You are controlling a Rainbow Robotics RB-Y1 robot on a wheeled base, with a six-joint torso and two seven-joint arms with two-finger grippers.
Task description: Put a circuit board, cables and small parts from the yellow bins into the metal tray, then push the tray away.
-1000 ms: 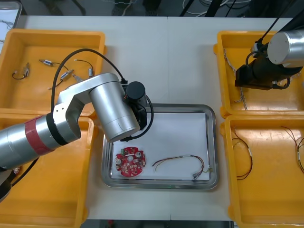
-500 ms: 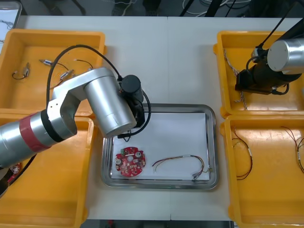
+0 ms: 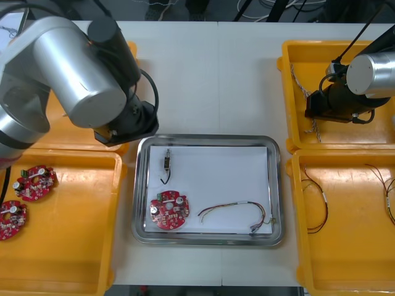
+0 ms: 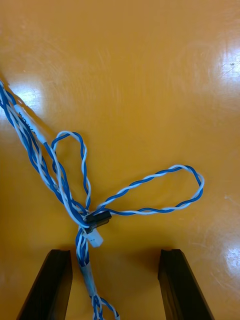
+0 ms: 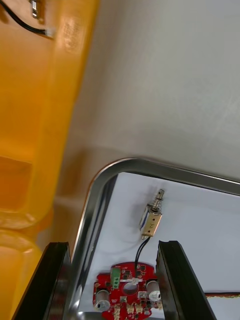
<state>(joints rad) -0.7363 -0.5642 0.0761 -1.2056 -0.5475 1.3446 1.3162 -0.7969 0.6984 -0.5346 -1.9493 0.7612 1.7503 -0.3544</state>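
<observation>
When seen from the front, find left gripper (image 3: 123,126) above far left bin's (image 3: 74,142) near wall, beside tray (image 3: 276,185) holding part (image 3: 167,160), board (image 3: 169,213) and red-yellow cable (image 3: 237,213); right gripper (image 3: 318,108) above far right bin (image 3: 345,139). Right wrist: jaws spread, unclamped, blue-white cable (image 4: 85,200) on bin floor between. Left wrist: jaws spread, empty, above tray corner.

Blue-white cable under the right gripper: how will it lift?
Likely floppy: the cable lies in loose loops on the bin floor. Probably light: thin strands. Loops bunch at its connector, so they may trail from the open right gripper. Left gripper hovers by the tray.
</observation>
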